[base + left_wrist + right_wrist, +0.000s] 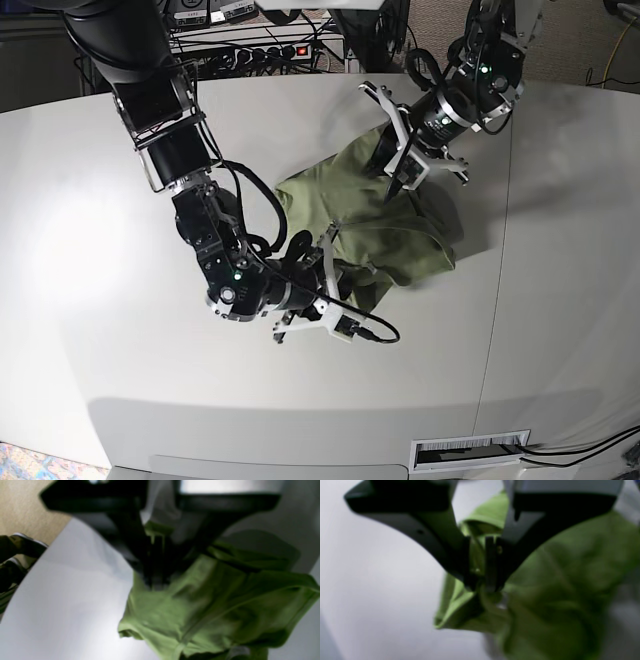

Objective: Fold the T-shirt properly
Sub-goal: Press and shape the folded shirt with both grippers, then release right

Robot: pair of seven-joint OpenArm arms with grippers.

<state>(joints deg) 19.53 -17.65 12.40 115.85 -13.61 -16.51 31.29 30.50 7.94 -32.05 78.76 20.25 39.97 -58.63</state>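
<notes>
The green T-shirt (390, 235) lies crumpled in a heap on the white table (100, 230), a little right of centre. My left gripper (398, 185) comes down on its far edge. In the left wrist view the left gripper (155, 582) is shut, pinching a fold of the T-shirt (212, 610). My right gripper (330, 262) is at the heap's near left edge. In the right wrist view the right gripper (481, 586) has its fingers nearly together, with bunched cloth of the T-shirt (570, 580) between the tips.
A seam (500, 280) runs front to back through the table, right of the shirt. Cables and a power strip (260, 50) lie beyond the table's back edge. A vent slot (470, 450) sits in the front edge. Tan floor (20, 505) shows past the table's edge.
</notes>
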